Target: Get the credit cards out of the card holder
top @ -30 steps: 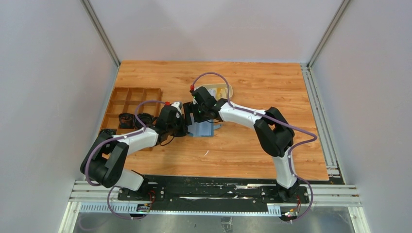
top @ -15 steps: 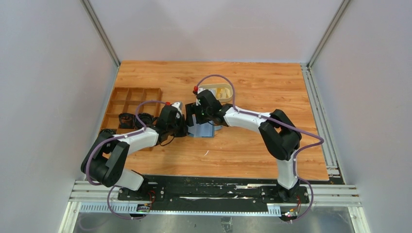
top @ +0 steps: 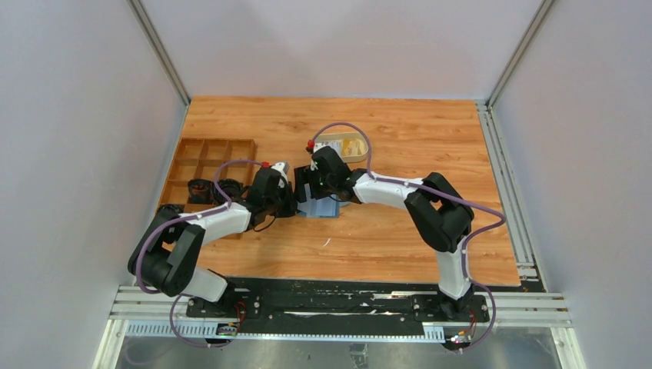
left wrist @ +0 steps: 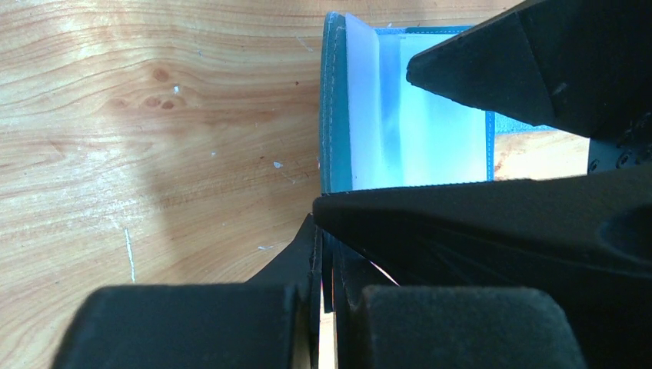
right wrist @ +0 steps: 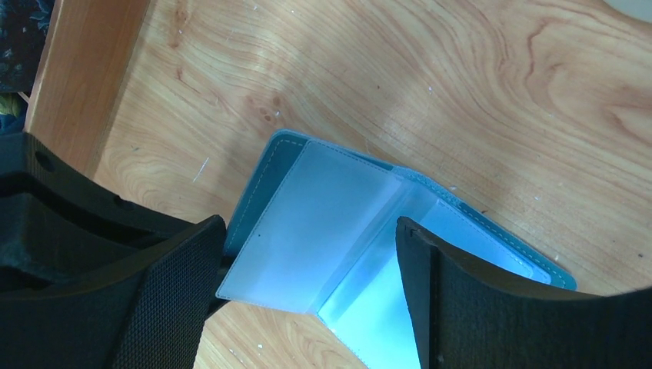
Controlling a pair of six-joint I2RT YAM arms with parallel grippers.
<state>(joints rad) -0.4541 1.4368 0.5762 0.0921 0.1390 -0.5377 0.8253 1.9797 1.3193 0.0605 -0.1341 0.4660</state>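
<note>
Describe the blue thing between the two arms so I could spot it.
On the wooden table, look near its middle. The card holder sits open there: the only blue thing, unlike the brown compartment box to its left and beige tray behind.

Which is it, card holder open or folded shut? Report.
Open: the card holder is spread, its pale blue pocketed inside showing under the right pincer.

Setting: lab robot test cell. Evidence: plain pale panel walls (top: pixel 77 154) on three sides, framed by aluminium profile posts (top: pixel 158 50). They box in a wood-grain table (top: pixel 430 123). The left arm (top: pixel 215 219) and right arm (top: pixel 388 188) are bolted to a black base plate (top: pixel 338 298) on slotted rails (top: pixel 338 317) at the table's near edge. Purple cables (top: pixel 342 125) run exposed.
</note>
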